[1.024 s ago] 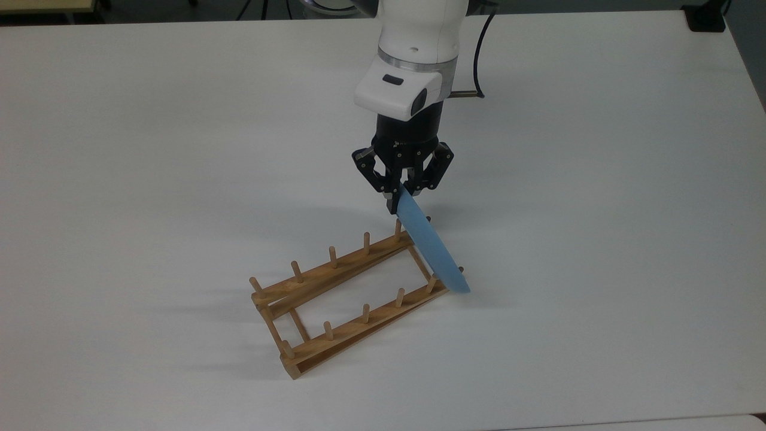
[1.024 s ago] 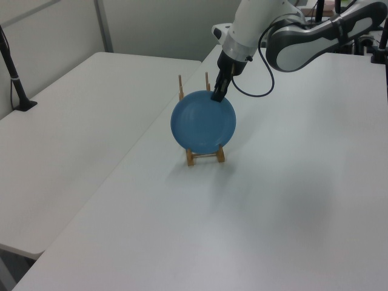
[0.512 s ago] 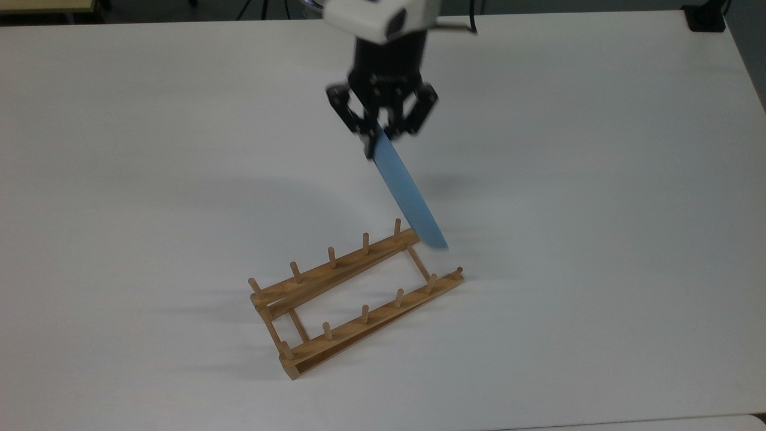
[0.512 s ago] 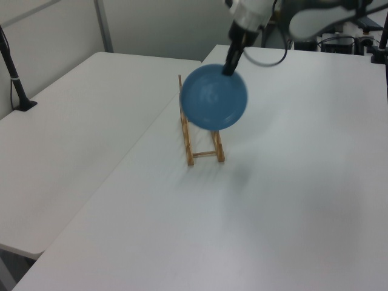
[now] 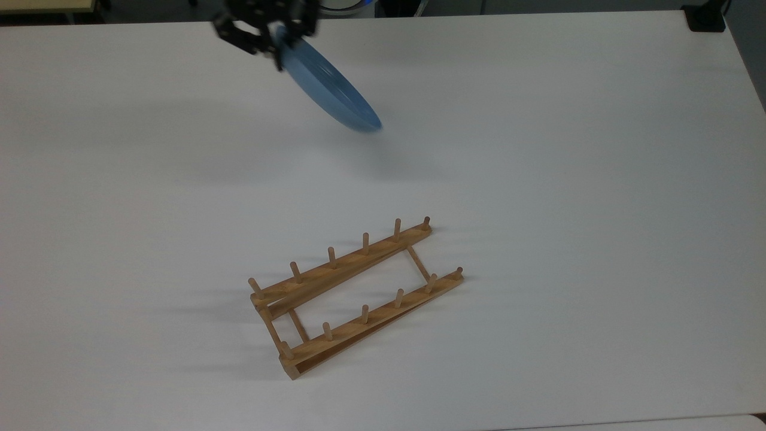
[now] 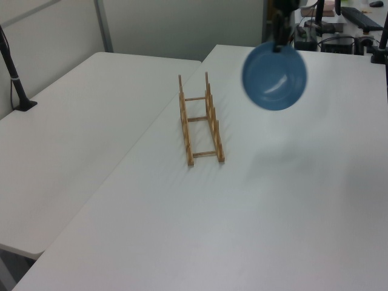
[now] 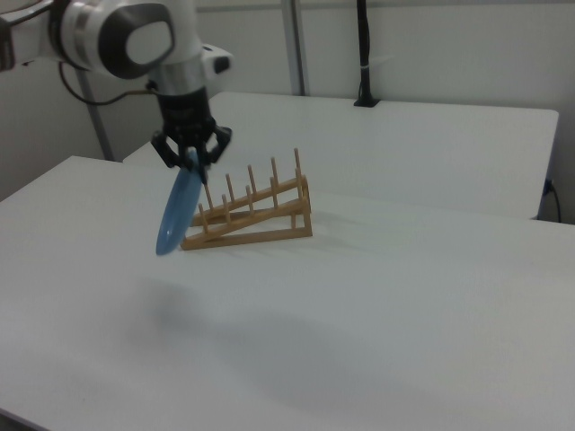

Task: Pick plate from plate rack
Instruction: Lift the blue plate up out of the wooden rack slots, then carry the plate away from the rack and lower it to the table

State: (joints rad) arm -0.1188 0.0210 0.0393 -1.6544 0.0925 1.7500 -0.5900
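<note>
The pincer [image 5: 272,45], clamped on the plate [image 5: 329,90], has carried it well clear of the rack [image 5: 353,296], toward the counter's [image 5: 598,209] far edge: pick essentially done.

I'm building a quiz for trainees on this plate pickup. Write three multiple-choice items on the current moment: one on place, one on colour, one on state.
1. Where is the plate?
A. In the plate rack
B. In the air, clear of the rack
C. Flat on the table

2. What colour is the plate?
A. Light blue
B. Red
C. Green

3. What is the claw doing?
A. Open above the rack
B. Resting on the table
C. Shut on the plate's rim

Answers: 1 B, the left view shows it hanging apart from the rack. 2 A, blue in every view. 3 C, the right view shows the plate hanging from the claw.
</note>
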